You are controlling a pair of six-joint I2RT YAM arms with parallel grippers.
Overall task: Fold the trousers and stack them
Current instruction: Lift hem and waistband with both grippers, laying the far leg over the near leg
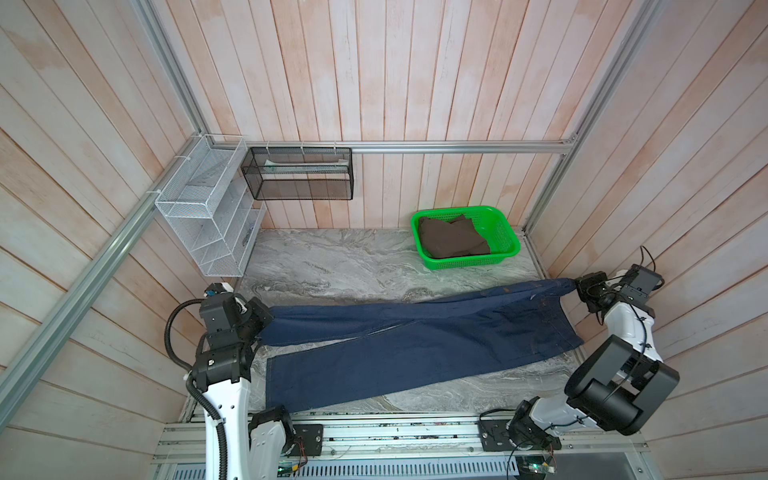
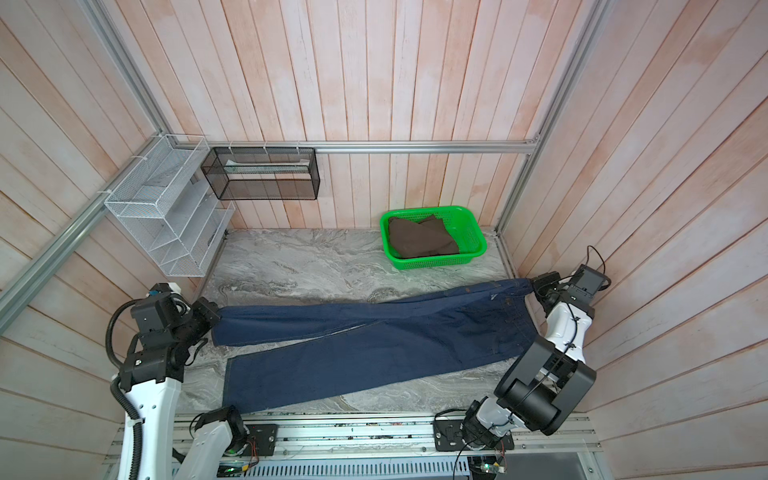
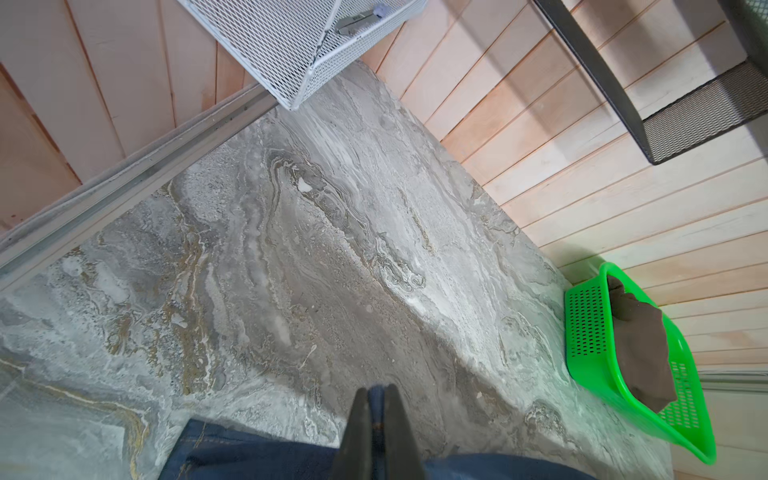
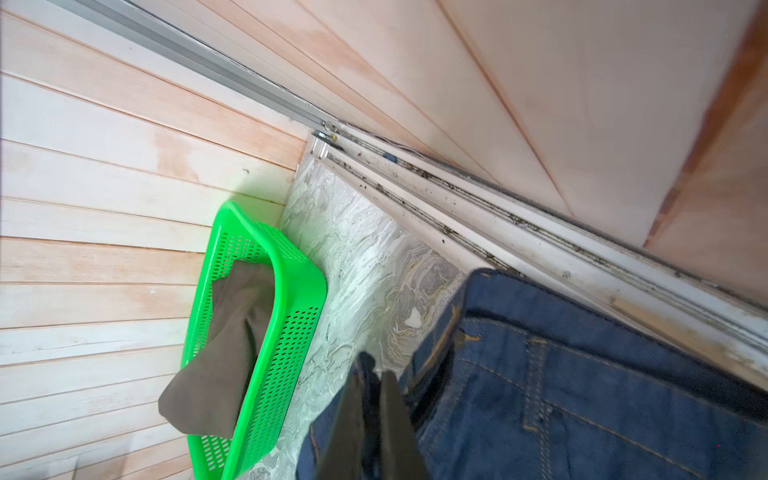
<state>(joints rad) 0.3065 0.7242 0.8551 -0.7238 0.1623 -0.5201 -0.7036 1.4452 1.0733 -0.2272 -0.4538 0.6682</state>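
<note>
Left fingers [image 3: 355, 440] and right fingers [image 4: 397, 432] pinch trousers [image 1: 415, 345].

trousers [image 1: 415, 349]: dark navy denim jeans, orange-tan stitching, with a belt loop and seams clear in the right wrist view. Unfolded, laid lengthwise across the bench [image 1: 332, 266], waist at right, hems at left. Legs splay in a narrow V. Near leg lies flat, angled toward the front edge, hem square. Far leg is stretched taut, partly overlapping the near leg at the thigh. Its hem is pinched in the closed left end effector [image 1: 266, 323]. The far waistband corner is pinched in the closed right end effector [image 1: 575, 286].
</note>
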